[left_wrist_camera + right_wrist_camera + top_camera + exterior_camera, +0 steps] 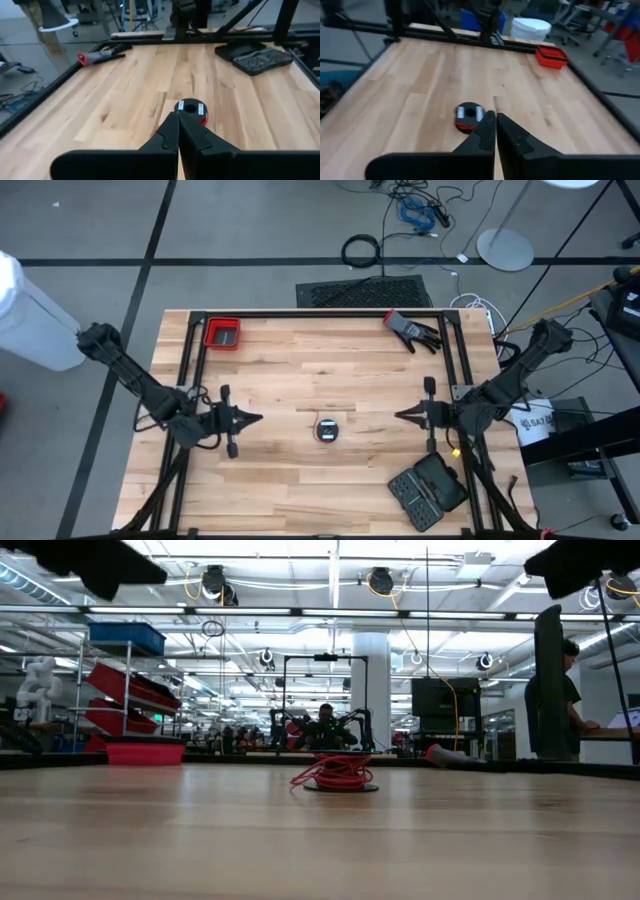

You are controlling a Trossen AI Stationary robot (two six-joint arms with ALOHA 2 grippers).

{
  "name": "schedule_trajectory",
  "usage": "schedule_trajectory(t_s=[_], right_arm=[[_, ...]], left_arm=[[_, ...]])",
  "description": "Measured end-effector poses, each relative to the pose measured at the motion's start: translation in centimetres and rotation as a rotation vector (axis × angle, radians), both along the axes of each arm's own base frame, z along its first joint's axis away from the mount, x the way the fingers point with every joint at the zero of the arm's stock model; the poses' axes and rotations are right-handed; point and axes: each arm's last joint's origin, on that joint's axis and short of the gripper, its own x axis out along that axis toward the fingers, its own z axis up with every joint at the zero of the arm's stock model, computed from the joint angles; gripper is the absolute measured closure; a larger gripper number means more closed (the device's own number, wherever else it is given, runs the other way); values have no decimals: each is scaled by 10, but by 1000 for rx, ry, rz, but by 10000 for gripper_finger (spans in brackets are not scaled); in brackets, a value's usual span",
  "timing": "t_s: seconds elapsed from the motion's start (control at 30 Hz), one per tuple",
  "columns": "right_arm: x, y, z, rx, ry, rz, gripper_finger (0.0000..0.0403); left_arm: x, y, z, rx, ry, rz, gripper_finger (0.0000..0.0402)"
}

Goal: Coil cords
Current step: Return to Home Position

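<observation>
Nothing much is being blocked here tbh. The red cord (327, 429) is being left dead centre on the wooden table (290, 480), bunched up on its small black disc (468, 111), and it's being touched by neither pincer. Going by the high view, it's being flanked by the left gripper (255, 418) at 9 o'clock and the right gripper (400, 416) at 3 o'clock. Both are well apart from it, with fingers pressed together on nothing. A red bin (222, 333) is being kept off at 10 o'clock, a black glove (412, 330) at 1 o'clock and an open tool case (428, 490) at 4 o'clock. The disc's near edge is being covered by the fingertips in the left wrist view, and the arms are getting cropped at the top of the low view. The cord's free end can't be made out. The disc is lying flat, axis pointing straight up. The bundle's roundish, so no real long axis is being shown, just a few loops being spilled over one side.
</observation>
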Motion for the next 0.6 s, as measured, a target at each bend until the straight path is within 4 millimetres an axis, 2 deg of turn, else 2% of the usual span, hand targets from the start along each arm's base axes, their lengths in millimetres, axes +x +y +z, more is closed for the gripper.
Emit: schedule_trajectory(t_s=[0.2,0.4,0.6], right_arm=[[-3,0,-19,72,-74,103,403],[-3,1,-33,86,-113,145,403],[-4,0,-42,116,-105,143,403]], left_arm=[[0,11,-31,-62,-68,-92,400],[-1,17,-44,-86,-100,-157,400],[-8,27,-64,-87,-132,-120,400]])
